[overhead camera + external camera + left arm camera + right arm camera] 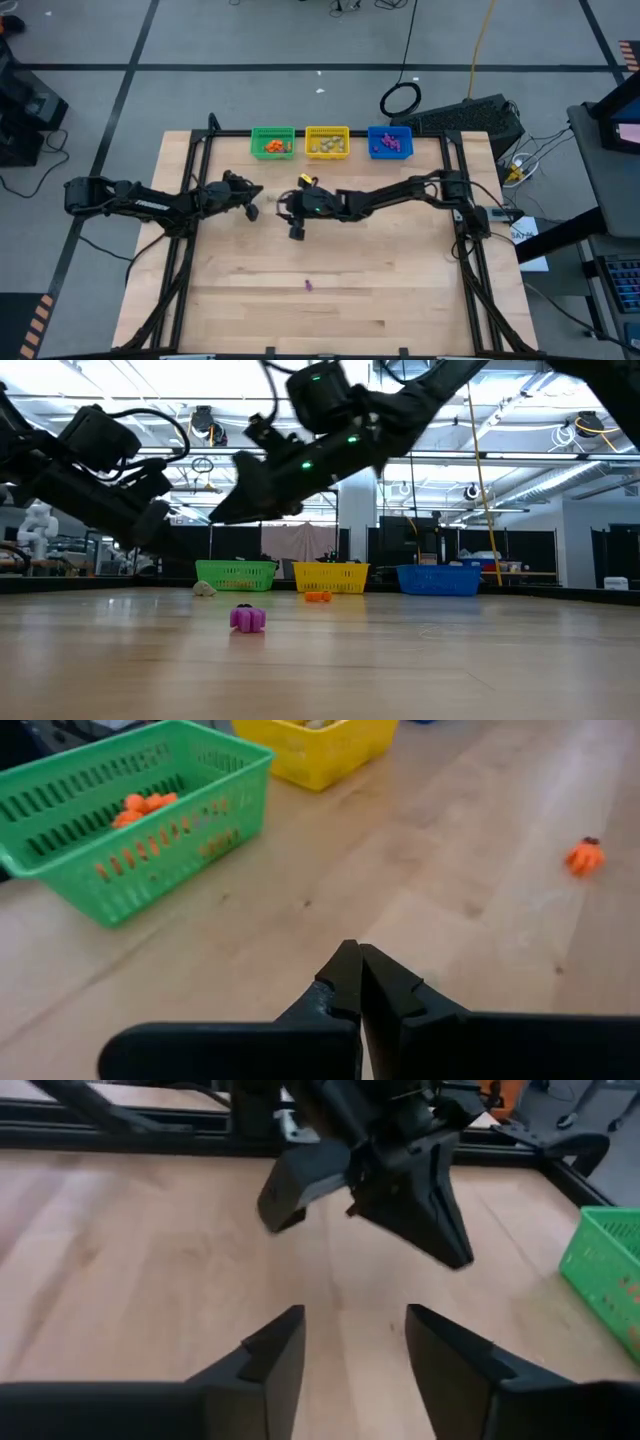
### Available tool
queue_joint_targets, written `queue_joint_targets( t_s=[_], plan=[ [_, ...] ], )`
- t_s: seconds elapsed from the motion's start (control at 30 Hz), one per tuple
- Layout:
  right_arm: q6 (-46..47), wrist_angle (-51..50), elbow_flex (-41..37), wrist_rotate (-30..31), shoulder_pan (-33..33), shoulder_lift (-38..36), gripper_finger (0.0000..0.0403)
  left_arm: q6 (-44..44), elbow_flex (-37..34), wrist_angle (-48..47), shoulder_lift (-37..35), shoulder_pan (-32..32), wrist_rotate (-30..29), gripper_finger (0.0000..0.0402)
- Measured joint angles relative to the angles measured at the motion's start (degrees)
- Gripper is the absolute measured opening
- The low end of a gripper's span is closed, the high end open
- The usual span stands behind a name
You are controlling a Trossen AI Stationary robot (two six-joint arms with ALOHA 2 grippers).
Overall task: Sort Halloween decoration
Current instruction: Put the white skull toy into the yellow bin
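Two grippers up over mid-table, nose to nose. Left gripper [358,982]: jaws pressed together, nothing between them, hovering above bare wood. Right gripper [348,1352]: jaws spread apart with only empty table [120,1260] in the gap, nothing pinched.

From overhead, left gripper [252,193] reaching in from nine o'clock, right gripper [288,212] from three o'clock, tips near each other just above table centre. Fingertips too small from above to read; wrist cameras settle it.

Loose Halloween decoration still out on the wood: one orange trinket [584,857] lying off to the side of the shut jaws, well apart from them; same piece low and small in front of the yellow basket [317,597]. One purple trinket [308,285] alone toward six o'clock, well clear of both arms, sharp and close at table height [247,619]. One pale trinket [204,589] near the green basket's front, shape hard to make out.

Three baskets in a row at twelve o'clock: green basket [272,142] with orange pieces, yellow basket [327,142] with pale ones, blue basket [390,141] with purple ones. Individual pieces inside too tiny to count. Yellow basket cut off at the left wrist picture's edge.
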Motion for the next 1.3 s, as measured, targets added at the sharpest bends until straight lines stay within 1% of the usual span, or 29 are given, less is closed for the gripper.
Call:
queue_joint_targets(
  t_s=[0.1, 0.27, 0.4, 0.57, 0.67, 0.9, 1.07, 1.17, 1.3],
  plan=[
    [-0.3, -4.4, 5.4, -0.2, -1.4, 3.1, 0.0174, 0.1, 0.0, 0.7, 0.0, 0.0, -0.5, 0.0001],
    [0.4, -7.2, 11.4, -0.2, -4.4, 7.9, 0.0180, 0.4, 0.0, 0.8, -0.2, 0.0, -1.4, 0.0001],
    [2.9, -7.8, 14.4, -3.7, -6.6, 10.8, 0.0180, 1.0, 0.0, 0.8, -0.2, 0.0, -1.4, 0.0001],
    [3.7, -7.6, 16.4, -5.3, -8.4, 14.1, 0.0180, 3.0, 0.0, 0.7, -0.2, 0.0, -1.5, 0.0001],
    [4.4, -6.9, 17.5, -8.9, -9.1, 15.7, 0.0180, 3.1, -0.1, 0.8, -0.2, 0.0, -1.5, 0.0001],
    [5.4, -6.6, 19.6, -9.4, -9.7, 19.4, 0.0180, 3.1, -0.1, 0.5, -0.1, 0.0, -1.5, 0.0002],
    [5.8, -6.3, 20.4, -12.1, -9.8, 20.2, 0.0180, 3.2, -0.1, 0.6, -0.1, 0.0, -1.5, 0.0002],
    [6.1, -5.8, 20.4, -12.1, -9.8, 20.7, 0.0169, 3.2, -0.1, 0.6, -0.1, 0.0, -1.5, 0.0002],
    [6.1, -4.6, 20.4, -12.1, -9.8, 21.6, 0.0140, 3.2, -0.1, 0.6, -0.1, 0.0, -1.5, 0.0002]
  ],
)
